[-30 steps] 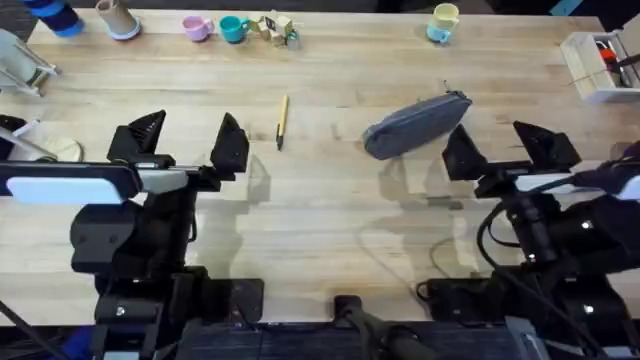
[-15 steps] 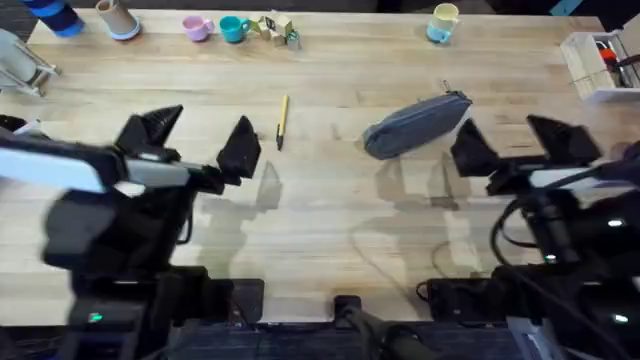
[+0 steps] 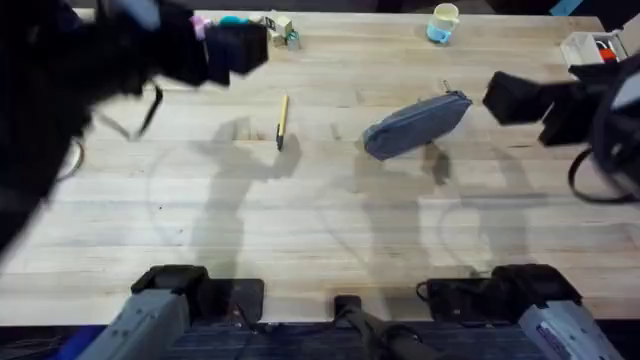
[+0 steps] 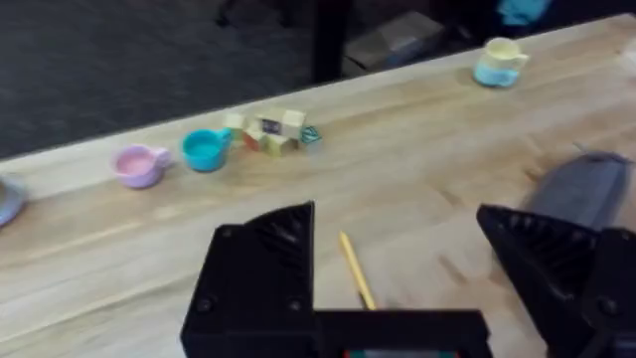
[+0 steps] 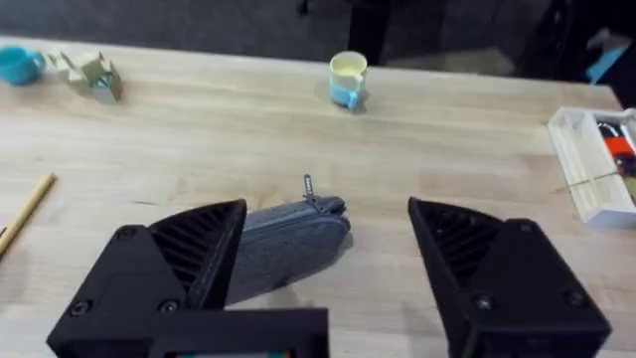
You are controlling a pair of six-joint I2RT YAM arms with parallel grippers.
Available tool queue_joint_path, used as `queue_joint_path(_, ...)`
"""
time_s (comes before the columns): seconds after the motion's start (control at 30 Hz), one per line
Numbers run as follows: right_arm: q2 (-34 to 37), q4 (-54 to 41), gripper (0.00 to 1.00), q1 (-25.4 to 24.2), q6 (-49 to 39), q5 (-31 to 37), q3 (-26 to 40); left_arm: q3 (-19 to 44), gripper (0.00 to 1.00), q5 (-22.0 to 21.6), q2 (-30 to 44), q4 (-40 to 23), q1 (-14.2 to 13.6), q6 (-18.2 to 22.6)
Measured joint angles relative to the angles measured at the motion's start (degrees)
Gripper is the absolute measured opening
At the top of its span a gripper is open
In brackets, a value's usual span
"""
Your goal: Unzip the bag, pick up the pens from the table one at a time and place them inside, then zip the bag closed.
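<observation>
Even, bright overhead lighting on the desk (image 3: 320, 230), no glare; soft grey multi-lobed shadows of the arms fall across the middle planks, with a small darker shadow under the bag (image 3: 417, 125). In the overhead view the left arm (image 3: 90, 60) is a big dark smear at upper left with heavy motion blur, and the right arm (image 3: 570, 100) at the right edge is blurred too, though less. The left wrist view is soft all over, with the pen (image 4: 356, 270) and far cups (image 4: 204, 149) slightly smeared; the right wrist view is sharper, with the floor behind dim.
</observation>
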Motion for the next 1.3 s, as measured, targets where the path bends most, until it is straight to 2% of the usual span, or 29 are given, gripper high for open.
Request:
queue_joint_path(0.2, 10.55, -6.35, 0.995, 0.0, -0.22, -0.02, 11.1, 15.41, 0.993, 4.56, 13.68, -11.43, -0.7, 2.14)
queue_joint_path(0.37, 14.92, -7.75, 0.996, 0.0, -0.21, -0.77, 15.76, 21.14, 0.994, 5.54, 17.56, -15.78, -4.05, 7.82)
queue_joint_path(0.5, 16.12, -7.92, 0.996, 0.0, -0.2, -1.95, 16.27, 21.87, 0.994, 5.82, 17.6, -16.11, -6.54, 11.57)
queue_joint_path(0.7, 16.58, -7.96, 0.995, 0.0, -0.64, -2.45, 16.27, 21.87, 0.994, 5.43, 17.62, -16.55, -8.17, 14.06)
queue_joint_path(0.83, 16.58, -7.94, 0.995, 0.0, -1.97, -2.62, 16.27, 21.87, 0.993, 5.38, 17.84, -18.85, -9.75, 17.31)
queue_joint_path(1.0, 16.58, -7.96, 0.995, 0.0, -3.02, -2.62, 16.27, 21.91, 0.993, 5.29, 20.55, -19.57, -13.74, 20.39)
queue_joint_path(1.13, 16.58, -7.94, 0.995, 0.0, -3.43, -2.62, 16.27, 21.94, 0.993, 6.09, 24.05, -18.86, -17.46, 21.46)
queue_joint_path(1.3, 16.58, -7.96, 0.995, 0.0, -3.45, -2.62, 16.27, 21.94, 0.993, 6.32, 27.83, -18.57, -20.74, 21.75)
